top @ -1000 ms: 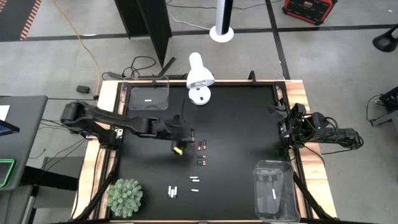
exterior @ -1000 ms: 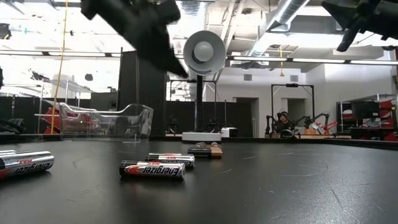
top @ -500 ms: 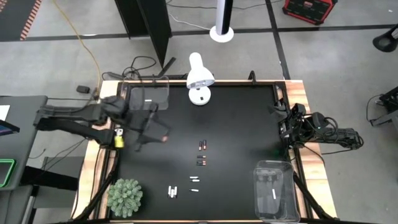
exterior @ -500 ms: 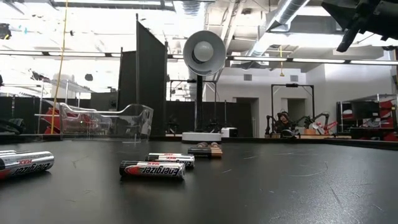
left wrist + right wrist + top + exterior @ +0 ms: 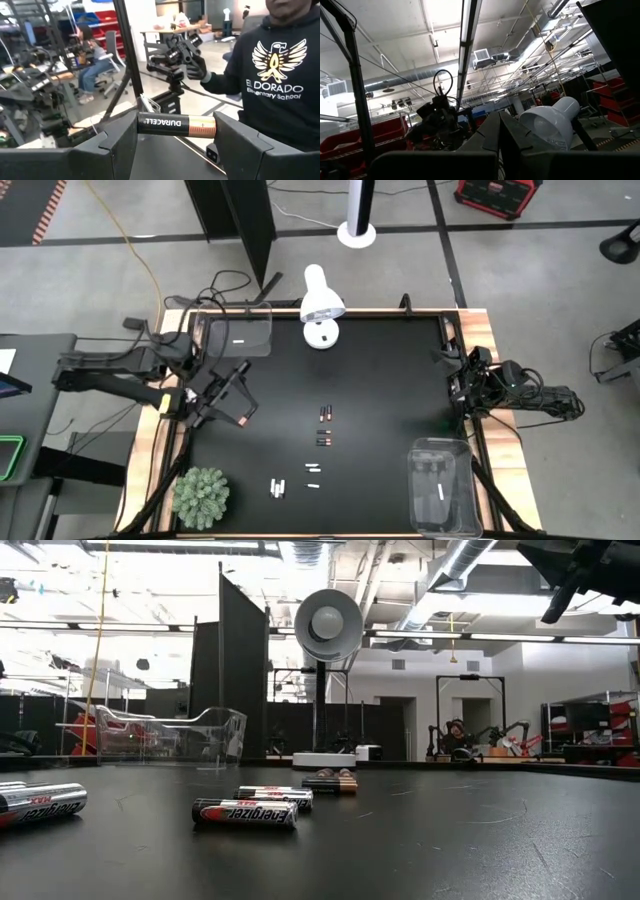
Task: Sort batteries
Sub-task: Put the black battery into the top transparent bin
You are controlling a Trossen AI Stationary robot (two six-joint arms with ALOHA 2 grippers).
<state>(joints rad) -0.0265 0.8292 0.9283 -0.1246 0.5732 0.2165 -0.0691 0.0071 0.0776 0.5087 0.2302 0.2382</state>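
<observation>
Batteries lie scattered on the black table (image 5: 390,380): two dark pairs (image 5: 324,413) near its middle, and a few pale ones (image 5: 312,470) closer to the near edge, by a small green plant (image 5: 201,496). From table height the nearest dark battery (image 5: 245,812) lies on its side in front of another (image 5: 275,796), with a silver one (image 5: 42,803) off at the picture's edge.

At the table's left edge, beside a clear bin (image 5: 238,336) holding one pale battery (image 5: 238,340), the left claw (image 5: 238,395) is clamped end to end on a black-and-copper Duracell battery (image 5: 176,125), which spans the gap between its two fingers (image 5: 117,142). Beyond it in the left wrist view stands a person in a dark sweatshirt (image 5: 280,75).

The right claw (image 5: 460,385) rests at the table's right edge with its fingers (image 5: 507,135) pressed together on nothing. A second clear bin (image 5: 441,485) sits at the near right corner with one pale battery in it. A white lamp (image 5: 321,305) stands at the far edge.
</observation>
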